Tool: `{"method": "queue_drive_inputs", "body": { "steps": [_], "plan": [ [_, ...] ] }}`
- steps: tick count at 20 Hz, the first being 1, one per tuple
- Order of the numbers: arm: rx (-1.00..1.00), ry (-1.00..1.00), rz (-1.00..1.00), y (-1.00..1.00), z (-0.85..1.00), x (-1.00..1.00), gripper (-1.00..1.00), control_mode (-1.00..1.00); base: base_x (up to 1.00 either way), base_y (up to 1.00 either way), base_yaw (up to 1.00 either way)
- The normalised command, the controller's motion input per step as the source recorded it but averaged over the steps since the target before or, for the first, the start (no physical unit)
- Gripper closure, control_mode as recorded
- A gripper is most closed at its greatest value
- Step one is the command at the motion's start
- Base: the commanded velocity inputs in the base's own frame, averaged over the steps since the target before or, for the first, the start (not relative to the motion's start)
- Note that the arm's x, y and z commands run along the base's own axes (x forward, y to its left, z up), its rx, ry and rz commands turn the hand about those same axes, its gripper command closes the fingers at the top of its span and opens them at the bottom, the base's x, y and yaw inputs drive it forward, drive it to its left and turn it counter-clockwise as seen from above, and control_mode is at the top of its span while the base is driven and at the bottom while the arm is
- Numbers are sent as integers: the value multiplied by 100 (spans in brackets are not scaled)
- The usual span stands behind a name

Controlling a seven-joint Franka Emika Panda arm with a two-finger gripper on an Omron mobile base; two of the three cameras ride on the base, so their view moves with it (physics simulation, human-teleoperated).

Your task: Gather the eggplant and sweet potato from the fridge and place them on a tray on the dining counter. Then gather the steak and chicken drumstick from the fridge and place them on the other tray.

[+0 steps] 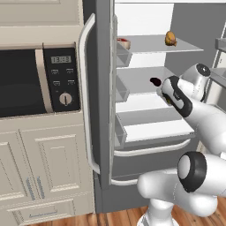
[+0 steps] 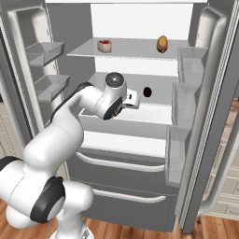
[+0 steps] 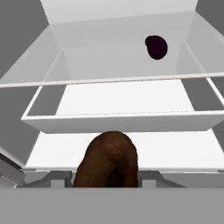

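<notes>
Fridge (image 2: 140,116) doors stood wide, white shelves bright. Sweet potato (image 3: 107,159), a firm, dense, knobbly lump, sat right between the jaws, which were clamped across its middle, in front of the drawer. I'd judge a mid-body pinch safest, as tapered ends could slip. Eggplant (image 3: 156,47) waited, dark, on the shelf beyond.

Glossy white arm (image 2: 51,140) all the way up, fat rounded shells one after another, smooth as moulded plastic. Between segments sit dark, nearly black bands at the joints (image 1: 194,171), and the elbow carries a long black strip (image 1: 178,98). A round cap with a black ring and pale centre tops one joint (image 2: 114,80). The small white hand block (image 2: 131,101) at the end looks boxy.
</notes>
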Motion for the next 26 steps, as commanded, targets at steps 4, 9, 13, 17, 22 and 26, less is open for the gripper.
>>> {"method": "queue_drive_inputs", "body": {
  "steps": [4, 9, 13, 17, 22, 26],
  "plan": [
    [0, 0, 0, 0, 0, 0, 100, 100, 0, 0, 0],
    [0, 0, 0, 0, 0, 0, 100, 100, 0, 0, 0],
    [0, 0, 0, 0, 0, 0, 100, 100, -65, 0, 0],
    [0, 0, 0, 0, 0, 0, 100, 100, -100, 0, 0],
    [0, 0, 0, 0, 0, 0, 100, 100, -100, 0, 0],
    [0, 0, 0, 0, 0, 0, 100, 100, -95, 1, -1]
  ]
}}
